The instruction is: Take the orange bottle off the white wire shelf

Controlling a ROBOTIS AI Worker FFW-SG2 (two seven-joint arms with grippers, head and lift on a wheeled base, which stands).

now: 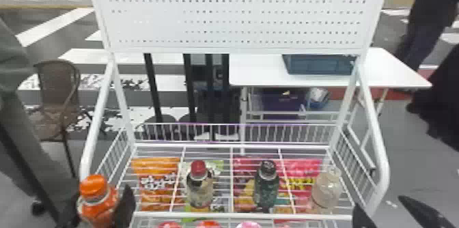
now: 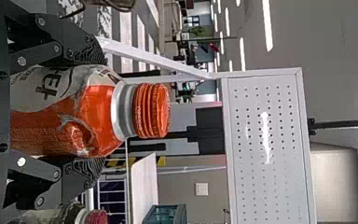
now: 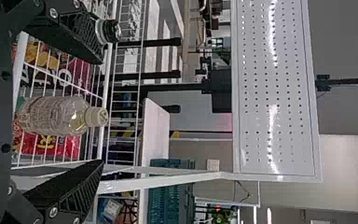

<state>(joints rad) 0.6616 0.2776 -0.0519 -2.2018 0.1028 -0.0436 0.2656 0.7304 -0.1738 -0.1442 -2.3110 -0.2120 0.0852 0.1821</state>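
Stripy floor [image 1: 51,25] is at the back, and the orange bottle [image 1: 93,207] looks up off its shelf.
Far on the left is a brown chair [image 1: 56,97]. Next, the left hand [image 2: 98,110] has its two fingers closed snug around the orange bottle, by the near left corner of the white wire shelf [image 1: 218,215]. Taking it off looks almost all done; I think what is left is to move it well away. Its label has big dark letters. Going right, an orange bag [image 1: 155,195] with white writing lies under the wires. Then come a red-top bottle [image 1: 199,193], a dark-top bottle [image 1: 266,189], a pink bag [image 1: 304,167] with yellow writing, and a clear bottle [image 1: 326,189]. Last, the right hand [image 1: 378,201] is wide open and holds nothing.
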